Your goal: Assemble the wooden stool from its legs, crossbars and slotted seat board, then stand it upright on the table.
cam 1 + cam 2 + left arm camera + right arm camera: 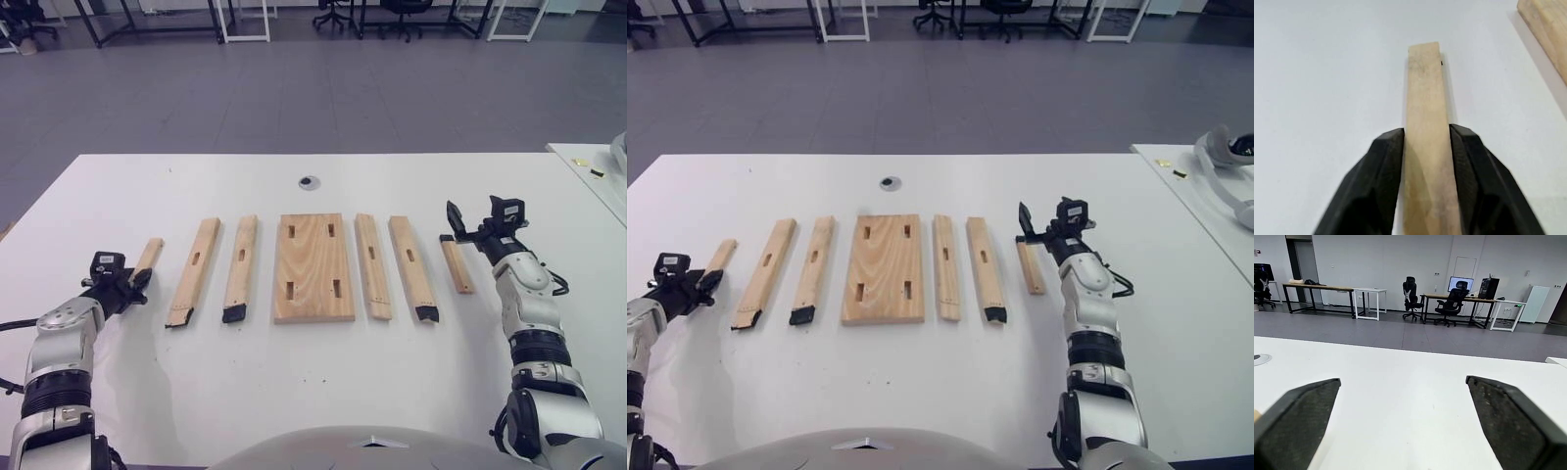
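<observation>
**A:** where's all the stool stuff right now?

**B:** All flat on the white surface (196, 392) in one row. The slotted seat board (313, 266) is in the middle, with two legs (241, 266) on each side of it. There's a short crossbar at each outer end.

**A:** and the hands?

**B:** The left hand (1427, 142) is clamped on the near end of the left crossbar (149, 257), with a finger (1383, 161) pressed against each long edge. The right hand (1400, 381) is spread wide at the far end of the right crossbar (457, 264). It's up above it, not touching. There's also a round cable grommet (310, 182) beyond the board.
</observation>
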